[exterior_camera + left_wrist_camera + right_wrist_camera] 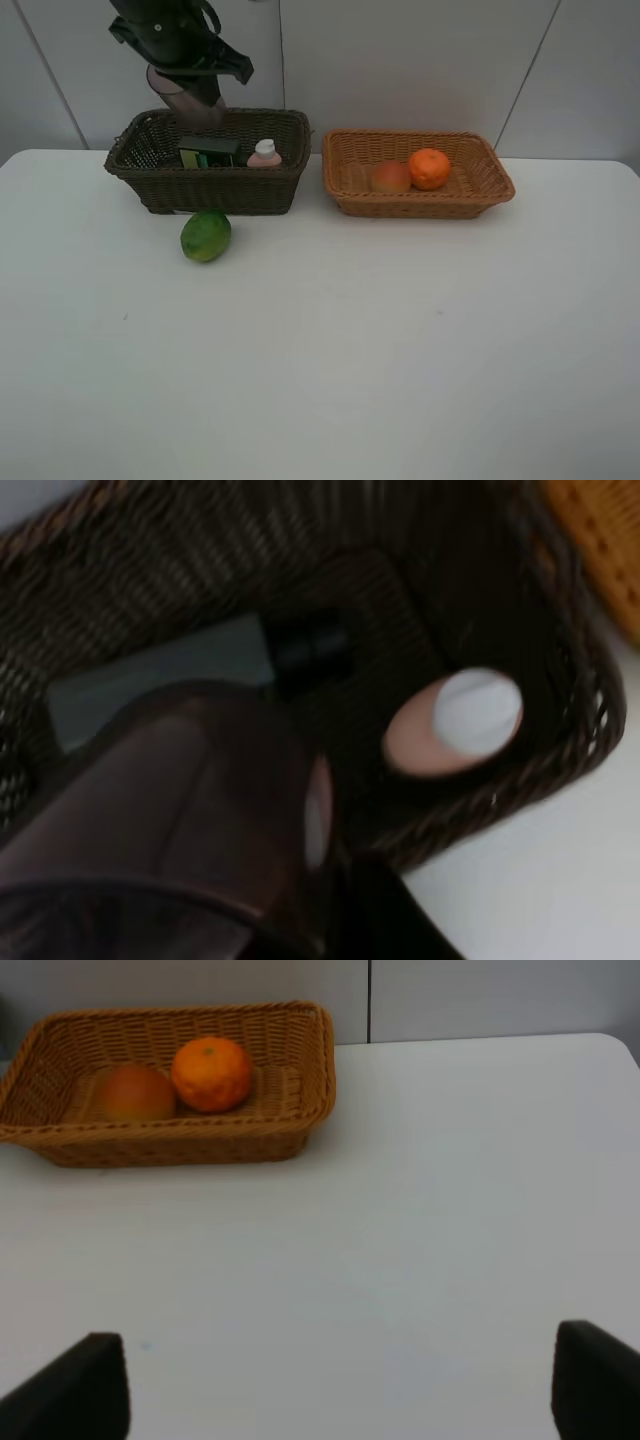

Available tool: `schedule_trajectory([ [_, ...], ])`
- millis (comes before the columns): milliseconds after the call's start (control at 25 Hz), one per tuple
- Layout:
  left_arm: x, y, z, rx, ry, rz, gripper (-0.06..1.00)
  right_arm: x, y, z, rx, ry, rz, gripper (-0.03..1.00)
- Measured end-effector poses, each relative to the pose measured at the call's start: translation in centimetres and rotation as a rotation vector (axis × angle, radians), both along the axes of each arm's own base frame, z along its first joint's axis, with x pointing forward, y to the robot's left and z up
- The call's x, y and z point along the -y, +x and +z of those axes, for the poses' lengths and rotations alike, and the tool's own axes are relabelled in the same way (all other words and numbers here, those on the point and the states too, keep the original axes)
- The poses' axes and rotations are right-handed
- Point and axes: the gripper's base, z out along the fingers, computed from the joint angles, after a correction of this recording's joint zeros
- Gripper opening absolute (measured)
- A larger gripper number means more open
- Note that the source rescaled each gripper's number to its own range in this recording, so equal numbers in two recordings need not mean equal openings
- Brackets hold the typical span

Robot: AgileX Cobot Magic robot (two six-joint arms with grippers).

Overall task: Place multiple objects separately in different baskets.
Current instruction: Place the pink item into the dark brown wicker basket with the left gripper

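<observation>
My left gripper (pixel 188 75) is shut on the translucent purple-brown cup (pixel 192 100) and holds it over the back left of the dark brown basket (pixel 150 185). In the left wrist view the cup (pixel 190 800) fills the foreground above that basket (pixel 560 770). Inside lie the black pump bottle (pixel 208 153) (pixel 200 665) and the pink white-capped bottle (pixel 265 153) (pixel 455 725). The green lime (pixel 205 236) sits on the table in front of the dark basket. The light tan basket (pixel 480 195) (pixel 60 1145) holds the orange (pixel 429 168) (pixel 211 1073) and the peach (pixel 391 177) (pixel 135 1093). My right gripper (pixel 340 1390) is open and empty above bare table.
The white table (pixel 350 350) carries both baskets side by side at its back edge, close to the grey wall. A corner of the tan basket (pixel 600 540) shows in the left wrist view. The right arm is out of the exterior high view.
</observation>
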Motion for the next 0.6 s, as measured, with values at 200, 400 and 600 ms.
schedule_trajectory([
  [200, 0.9, 1.0, -2.5, -0.010, 0.001, -0.020, 0.00, 0.0, 0.0, 0.0, 0.000, 0.000, 0.000, 0.77],
  [400, -0.9, 1.4, -2.7, -0.052, 0.017, 0.029, 0.00, 0.0, 0.0, 0.0, 0.000, 0.000, 0.000, 0.77],
  [600, -4.0, 2.0, -2.8, -0.090, 0.052, 0.098, 0.00, 0.0, 0.0, 0.0, 0.000, 0.000, 0.000, 0.77],
])
